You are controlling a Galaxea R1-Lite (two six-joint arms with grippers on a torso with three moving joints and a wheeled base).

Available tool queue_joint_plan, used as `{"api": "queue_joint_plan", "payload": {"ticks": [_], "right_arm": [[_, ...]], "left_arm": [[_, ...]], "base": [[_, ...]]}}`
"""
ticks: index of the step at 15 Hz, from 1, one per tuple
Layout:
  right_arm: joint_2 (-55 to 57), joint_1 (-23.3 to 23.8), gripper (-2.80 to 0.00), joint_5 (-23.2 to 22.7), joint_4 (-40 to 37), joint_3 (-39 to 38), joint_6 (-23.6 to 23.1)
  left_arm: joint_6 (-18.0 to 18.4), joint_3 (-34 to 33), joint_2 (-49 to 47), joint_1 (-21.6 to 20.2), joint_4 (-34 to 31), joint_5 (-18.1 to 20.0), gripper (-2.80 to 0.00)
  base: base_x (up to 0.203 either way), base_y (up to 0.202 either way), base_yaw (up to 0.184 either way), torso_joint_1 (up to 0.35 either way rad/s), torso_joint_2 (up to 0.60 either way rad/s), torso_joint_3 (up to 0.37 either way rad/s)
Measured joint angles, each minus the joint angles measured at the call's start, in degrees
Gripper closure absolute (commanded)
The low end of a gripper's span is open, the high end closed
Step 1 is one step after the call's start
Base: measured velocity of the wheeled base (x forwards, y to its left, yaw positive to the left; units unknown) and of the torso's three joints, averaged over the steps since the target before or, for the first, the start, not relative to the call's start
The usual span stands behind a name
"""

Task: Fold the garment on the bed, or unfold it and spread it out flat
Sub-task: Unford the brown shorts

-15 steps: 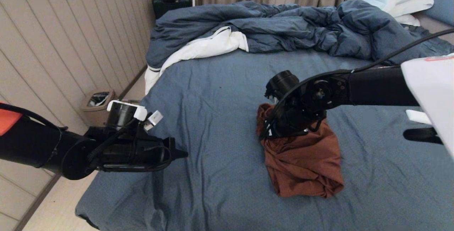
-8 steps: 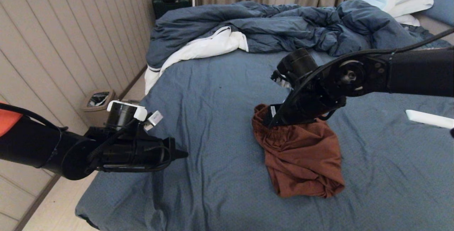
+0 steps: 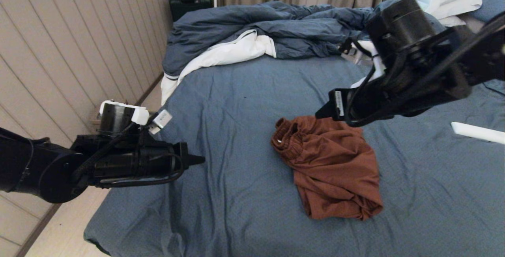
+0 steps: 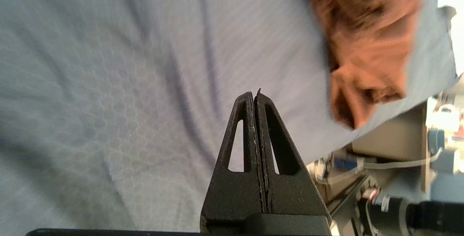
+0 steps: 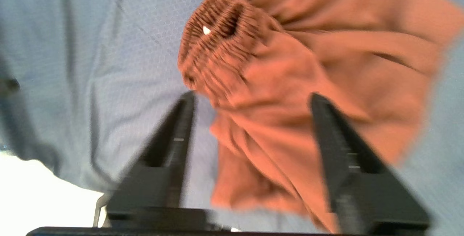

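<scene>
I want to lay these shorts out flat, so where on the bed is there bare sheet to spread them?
Bare sheet on the bed runs between the garment and the left claw, from the duvet to the near edge. A smaller patch lies right of the garment, below the white bar. The far end is crowded by duvet; the right claw hangs over the waistband.

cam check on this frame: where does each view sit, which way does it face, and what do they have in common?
Head view: on the robot's head, facing forward and down at the bed; shows left gripper and right gripper.
Left wrist view: behind the shut left gripper, facing the sheet; shorts at the frame's edge.
Right wrist view: behind the open right gripper, facing the shorts.
Shared: all three show the shorts on the blue sheet.
</scene>
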State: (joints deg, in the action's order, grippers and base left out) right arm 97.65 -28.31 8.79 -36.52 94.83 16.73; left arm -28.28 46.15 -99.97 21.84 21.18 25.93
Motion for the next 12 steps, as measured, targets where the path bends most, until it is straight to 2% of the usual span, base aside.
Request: {"api": "queue_joint_plan", "payload": {"ticks": [3,5,8,10,12], "right_arm": [[-11.1,0.3,0.00,0.2,-4.1,-4.7,-0.5],[-21.4,0.7,0.00,1.0,-7.5,-9.2,-0.9],[-36.9,4.0,0.00,4.2,-11.3,-17.9,-1.1],[-47.6,8.3,0.00,5.7,-13.1,-25.4,-1.2],[-57.2,13.4,0.00,6.4,-14.1,-33.4,-2.0]], "left_arm": [[0.9,-1.1,9.4,-0.7,-2.8,-1.1,0.00],[2.4,-1.8,19.7,-3.4,-8.2,-2.3,0.00],[7.1,-4.4,36.4,-12.3,-19.1,-3.7,0.00],[10.8,-6.6,48.7,-17.9,-27.4,-4.2,0.00],[13.6,-8.7,60.1,-21.6,-37.6,-4.3,0.00]], "base": [[0.000,0.000,0.000,0.000,0.00,0.000],[0.000,0.000,0.000,0.000,0.00,0.000],[0.000,0.000,0.000,0.000,0.00,0.000],[0.000,0.000,0.000,0.000,0.00,0.000],[0.000,0.000,0.000,0.000,0.00,0.000]]}}
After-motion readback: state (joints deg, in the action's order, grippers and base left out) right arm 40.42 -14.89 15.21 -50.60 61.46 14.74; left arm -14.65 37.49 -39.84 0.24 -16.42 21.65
